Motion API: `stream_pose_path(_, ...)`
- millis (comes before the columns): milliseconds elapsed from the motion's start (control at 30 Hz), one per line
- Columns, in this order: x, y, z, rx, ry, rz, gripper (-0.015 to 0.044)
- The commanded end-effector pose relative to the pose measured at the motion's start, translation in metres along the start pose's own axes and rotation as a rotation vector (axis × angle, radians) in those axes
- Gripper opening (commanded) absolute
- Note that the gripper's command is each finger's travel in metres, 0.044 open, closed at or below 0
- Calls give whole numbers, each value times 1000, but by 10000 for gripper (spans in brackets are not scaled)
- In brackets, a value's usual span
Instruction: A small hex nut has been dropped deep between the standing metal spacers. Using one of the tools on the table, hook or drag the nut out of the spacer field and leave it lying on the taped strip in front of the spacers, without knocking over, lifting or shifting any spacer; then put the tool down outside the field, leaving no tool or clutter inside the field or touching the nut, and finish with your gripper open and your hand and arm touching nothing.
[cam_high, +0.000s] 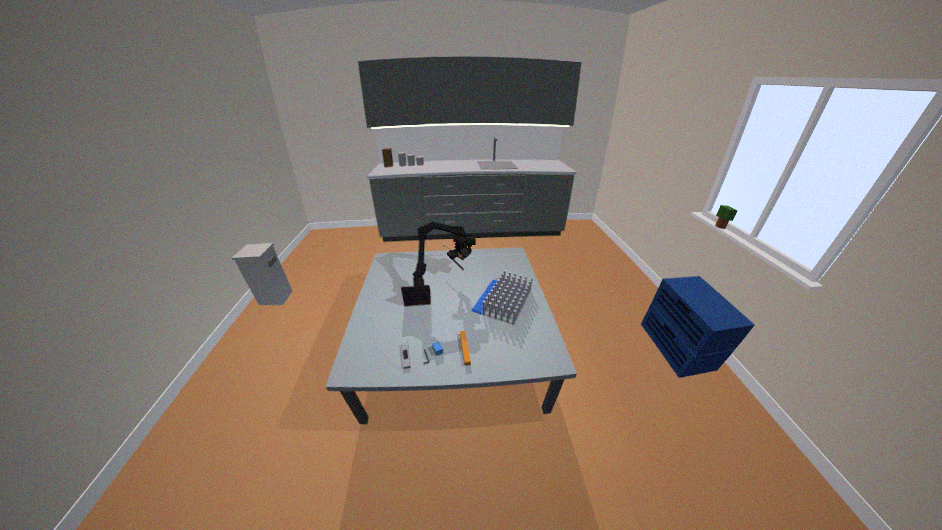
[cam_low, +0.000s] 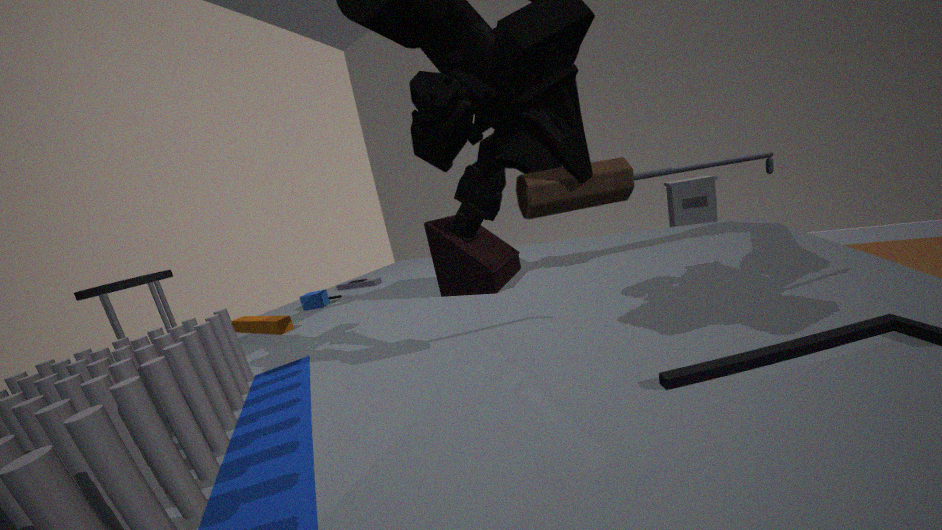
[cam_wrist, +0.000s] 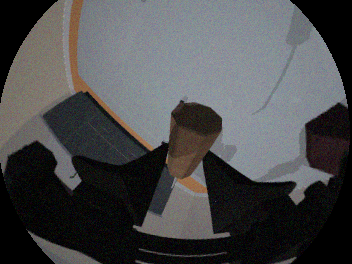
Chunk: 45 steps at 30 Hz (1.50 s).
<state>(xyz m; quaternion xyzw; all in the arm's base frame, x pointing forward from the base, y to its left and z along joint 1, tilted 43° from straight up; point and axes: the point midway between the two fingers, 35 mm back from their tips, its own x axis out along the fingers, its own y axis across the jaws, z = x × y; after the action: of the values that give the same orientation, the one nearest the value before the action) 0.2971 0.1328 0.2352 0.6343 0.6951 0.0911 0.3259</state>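
My gripper (cam_high: 463, 252) (cam_low: 579, 176) (cam_wrist: 186, 150) is shut on the brown wooden handle (cam_low: 559, 191) (cam_wrist: 192, 136) of a hook tool and holds it well above the table. The tool's thin grey rod (cam_low: 698, 166) runs out to the right and ends in a small hook (cam_low: 768, 162). The field of standing grey spacers (cam_high: 508, 296) (cam_low: 98, 408) is off to the side, away from the gripper. The blue taped strip (cam_high: 484, 296) (cam_low: 270, 448) lies along its front edge. The hex nut is hidden among the spacers.
A black L-shaped bar (cam_low: 790, 346) lies on the grey table (cam_high: 513, 369). An orange block (cam_high: 465, 347) (cam_low: 262, 323), a small blue cube (cam_high: 436, 347) (cam_low: 314, 299) and a flat grey piece (cam_high: 405, 355) (cam_low: 359, 283) lie near the front edge. The arm's dark base (cam_high: 415, 295) (cam_low: 471, 263) stands on the table.
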Motion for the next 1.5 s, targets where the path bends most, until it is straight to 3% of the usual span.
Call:
stream_pose_path(0,-16,5,-11,-2,13,26,0)
stream_pose_path(200,-16,4,-10,-51,2,19,0)
stream_pose_path(1467,-24,-18,26,-1306,-143,-318,0)
